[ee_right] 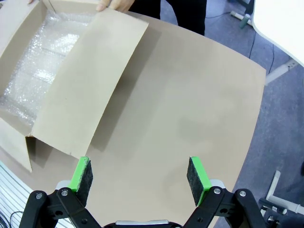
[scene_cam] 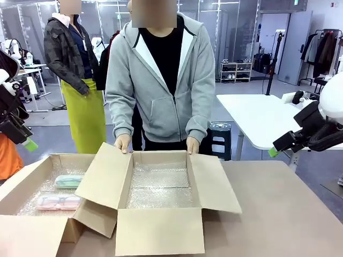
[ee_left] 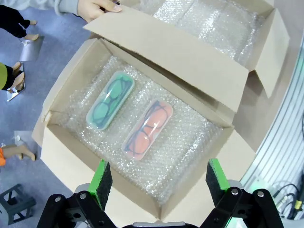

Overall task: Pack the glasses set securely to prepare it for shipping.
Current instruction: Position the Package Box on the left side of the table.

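Two cardboard boxes sit on the table (scene_cam: 278,214), both lined with bubble wrap. The left box (scene_cam: 32,179), at lower left, holds two cases: the mint green case (scene_cam: 68,181) and the pink case (scene_cam: 58,202) beside it. The middle box (scene_cam: 161,187) has its side flaps held by the person's two hands (scene_cam: 122,142). The left gripper (ee_left: 156,178) and the right gripper (ee_right: 139,174) both hang released, holding nothing.
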Robot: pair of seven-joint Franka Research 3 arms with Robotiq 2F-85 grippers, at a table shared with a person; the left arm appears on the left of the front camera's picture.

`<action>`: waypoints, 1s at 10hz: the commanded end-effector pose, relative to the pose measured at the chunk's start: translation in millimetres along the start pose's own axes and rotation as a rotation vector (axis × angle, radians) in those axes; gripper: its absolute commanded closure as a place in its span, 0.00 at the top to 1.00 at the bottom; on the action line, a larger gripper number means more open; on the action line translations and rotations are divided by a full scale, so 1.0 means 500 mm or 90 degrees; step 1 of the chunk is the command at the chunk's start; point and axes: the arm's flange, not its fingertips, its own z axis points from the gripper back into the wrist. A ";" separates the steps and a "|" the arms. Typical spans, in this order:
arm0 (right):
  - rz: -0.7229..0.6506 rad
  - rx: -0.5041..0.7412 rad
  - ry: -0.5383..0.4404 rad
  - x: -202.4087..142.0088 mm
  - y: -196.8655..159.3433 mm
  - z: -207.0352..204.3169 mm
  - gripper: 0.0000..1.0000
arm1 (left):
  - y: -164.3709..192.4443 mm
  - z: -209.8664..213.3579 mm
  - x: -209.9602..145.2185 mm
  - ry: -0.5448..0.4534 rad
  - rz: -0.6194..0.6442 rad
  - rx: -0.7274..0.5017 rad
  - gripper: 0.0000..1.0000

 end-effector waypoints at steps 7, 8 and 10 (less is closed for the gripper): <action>-0.001 -0.004 -0.006 0.000 0.002 -0.002 1.00 | 0.001 0.003 0.001 0.003 0.002 0.014 1.00; -0.001 -0.004 -0.006 0.000 0.002 -0.002 1.00 | 0.001 0.003 0.001 0.003 0.002 0.014 1.00; -0.001 -0.004 -0.006 0.000 0.002 -0.002 1.00 | 0.001 0.003 0.001 0.003 0.002 0.014 1.00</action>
